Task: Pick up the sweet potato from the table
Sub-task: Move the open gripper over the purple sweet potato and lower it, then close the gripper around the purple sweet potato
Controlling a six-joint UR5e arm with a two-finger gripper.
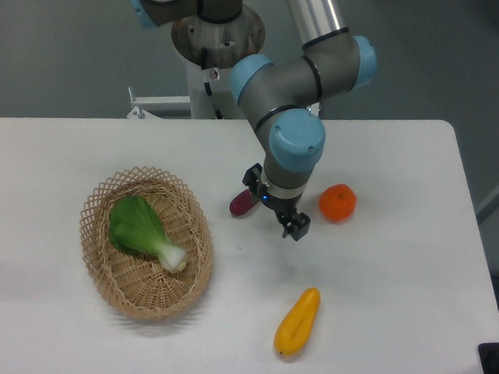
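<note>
Right now the pincer (273, 204) hangs over the middle of the white desk (47, 310), and its fingers stand apart with nothing between them: one dark fingertip shows near the right, toward the viewer, the other at the far left beside the tuber. The sweet potato (241, 203) lies on the desk just right of the basket, its right end hidden under the wrist, so only the maroon left end can be seen. Whether a finger already touches it cannot be told from this angle.

The step in hand looks like lining up for the grasp. To do it well, I would centre the pincer over the middle of the tuber, turn the wrist so the fingers straddle its narrow width rather than its length, then lower until the tips reach close to the desk before closing. A grip too near one rounded end would likely let it pivot or squirt out, since the skin looks smooth and the shape tapers.

Around it, a wicker basket (109, 272) holding a bok choy (141, 231) sits to the left, near enough that a wide sideways sweep could brush its rim. An orange (337, 203) rests to the right of the arm, apart from the tuber and unlikely to interfere. A yellow-orange vegetable (297, 322) lies nearer the viewer, well clear. Nothing lies on top of the sweet potato; the arm's own wrist is the main thing blocking sight of it.
</note>
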